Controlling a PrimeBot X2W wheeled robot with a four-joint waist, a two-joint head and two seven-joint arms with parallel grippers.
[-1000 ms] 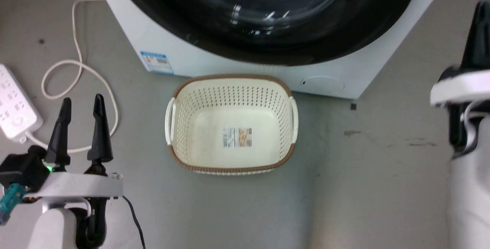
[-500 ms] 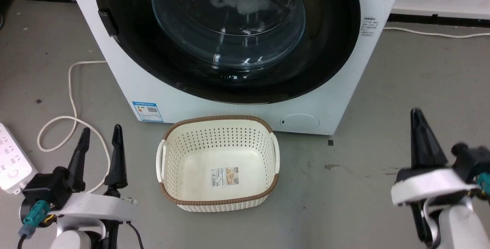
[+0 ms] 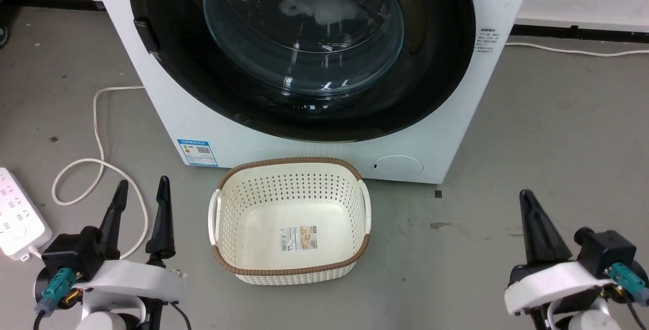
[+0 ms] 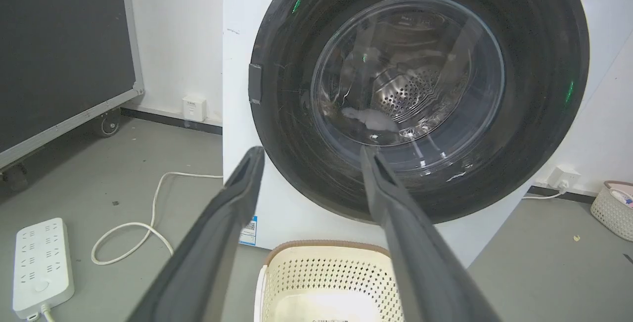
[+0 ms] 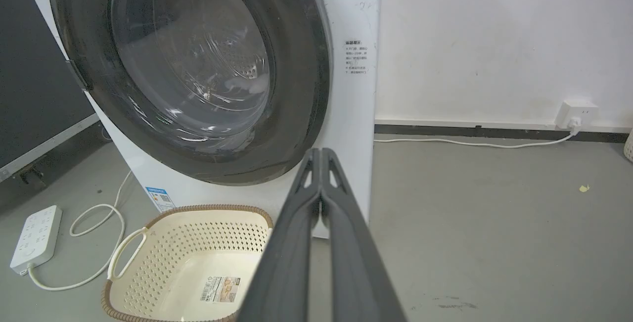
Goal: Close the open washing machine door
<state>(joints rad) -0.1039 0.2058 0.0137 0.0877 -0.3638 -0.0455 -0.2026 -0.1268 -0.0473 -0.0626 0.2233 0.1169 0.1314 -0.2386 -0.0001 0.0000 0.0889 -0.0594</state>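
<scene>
Door: the large round glossy-black washing machine door (image 3: 431,66) with its bulging clear glass bowl fills the upper centre of the head view. It lies flat against the machine's front; whether it is latched cannot be told.
Machine: the big white front-loading washing machine (image 3: 243,137) stands on the grey floor (image 3: 532,132). A small blue label sticker (image 3: 196,152) is at its lower left and a round flap (image 3: 397,166) at its lower right.
Behind the glass: perforated steel drum (image 4: 410,97) with a pale patch in it, too blurred to name.
Left gripper: the left gripper (image 3: 143,182) is at the lower left of the head view, its fingers spread apart and holding nothing, clear of the machine.
Right gripper: the right gripper (image 5: 321,150) has its fingers pressed together on nothing; it sits at the lower right of the head view, apart from the machine.
Basket: a cream perforated plastic basket with a brown rim (image 3: 289,160) is at the lower centre, just in front of the machine, between the grippers.
Left edge: a white power strip (image 3: 17,221) with a looping white cable (image 3: 96,132).
</scene>
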